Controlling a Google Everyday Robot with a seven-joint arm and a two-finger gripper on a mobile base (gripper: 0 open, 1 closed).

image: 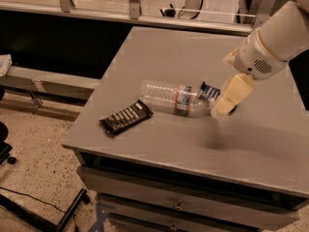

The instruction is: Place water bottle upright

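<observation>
Camera view: water bottle [166, 96] lies on its side on the table [169, 52], between a black snack bar wrapper [126, 117] and a dark blue wrapper [208, 91]. The gripper [226, 104] hangs at the bottle's neck end; it is open and holds nothing. The clear ribbed plastic looks light, thin, crushable and prone to roll; a gentle hold across the body near the label seems best.

Vantage: one camera, up high, looking down across the grey table [183, 57] from its drawer side.
Range: close; the tabletop fills most of the frame.
Gripper: the gripper [224, 108] hangs right of centre, low over the table.
</observation>
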